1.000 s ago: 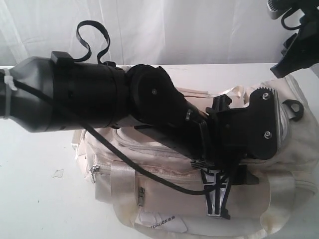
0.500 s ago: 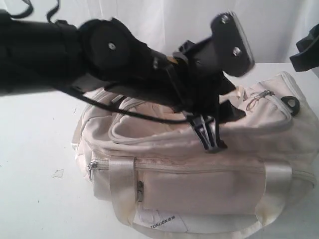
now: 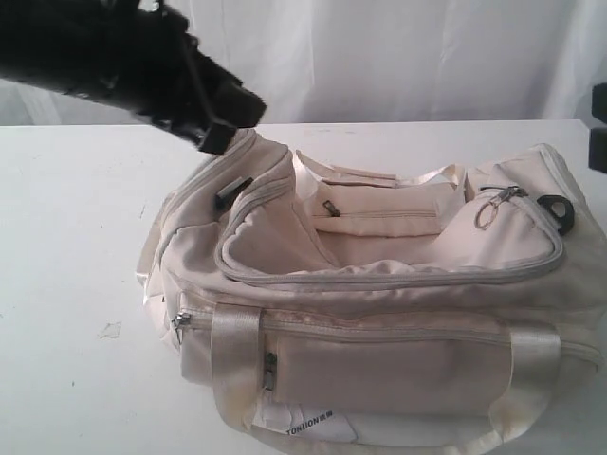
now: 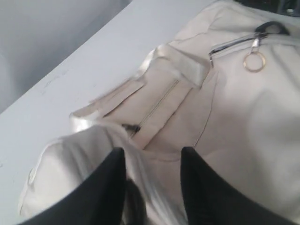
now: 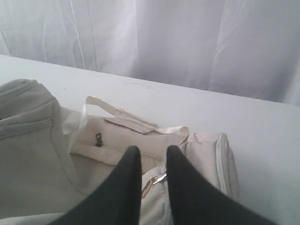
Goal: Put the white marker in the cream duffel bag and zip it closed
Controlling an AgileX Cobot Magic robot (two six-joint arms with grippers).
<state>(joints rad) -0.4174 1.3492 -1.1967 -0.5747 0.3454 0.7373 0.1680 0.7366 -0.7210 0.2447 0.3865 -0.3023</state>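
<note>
White table (image 3: 66,284), cream duffel bag (image 3: 379,360) filling lower centre, left gripper (image 4: 152,152) upper left, partly open, right gripper (image 5: 153,150) narrowly parted, holding nothing

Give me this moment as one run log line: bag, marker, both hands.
cream duffel bag: main zipper open | white marker: not visible | left hand: open, empty, above bag | right hand: slightly parted, empty

Cream duffel bag (image 3: 398,370) with grey zippers (image 3: 379,280) and glossy cream straps (image 3: 232,360); white table (image 3: 66,237); white curtain (image 3: 398,57); black arm (image 3: 95,47).
</note>
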